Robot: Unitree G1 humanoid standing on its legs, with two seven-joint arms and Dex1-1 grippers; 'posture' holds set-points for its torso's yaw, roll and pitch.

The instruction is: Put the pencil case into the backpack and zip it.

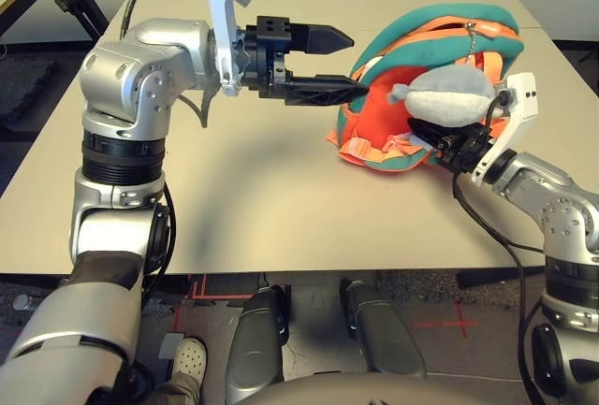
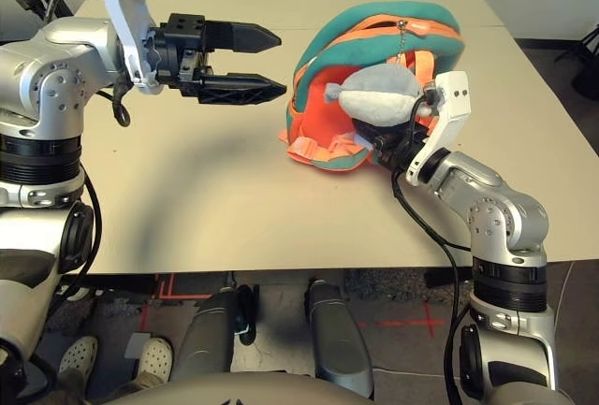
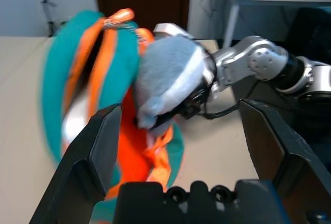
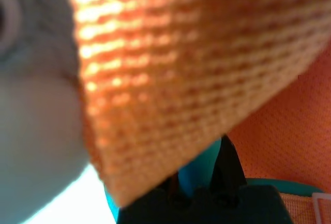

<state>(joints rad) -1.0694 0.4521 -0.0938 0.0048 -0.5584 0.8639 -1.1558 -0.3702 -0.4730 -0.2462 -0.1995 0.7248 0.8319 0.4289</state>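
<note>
The orange-and-teal backpack (image 1: pixel 440 59) lies on the table (image 1: pixel 281 199), its grey plush toy (image 2: pixel 379 94) against its front. The left gripper (image 1: pixel 328 64) hovers just beside the backpack, fingers spread wide and empty. The right gripper (image 2: pixel 388 138) is pressed in under the plush toy, clamped on the backpack's teal fabric.

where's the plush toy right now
In the left eye view the grey-and-white plush toy lies against the front of the backpack, on the table's right side, just above the right hand.
</note>
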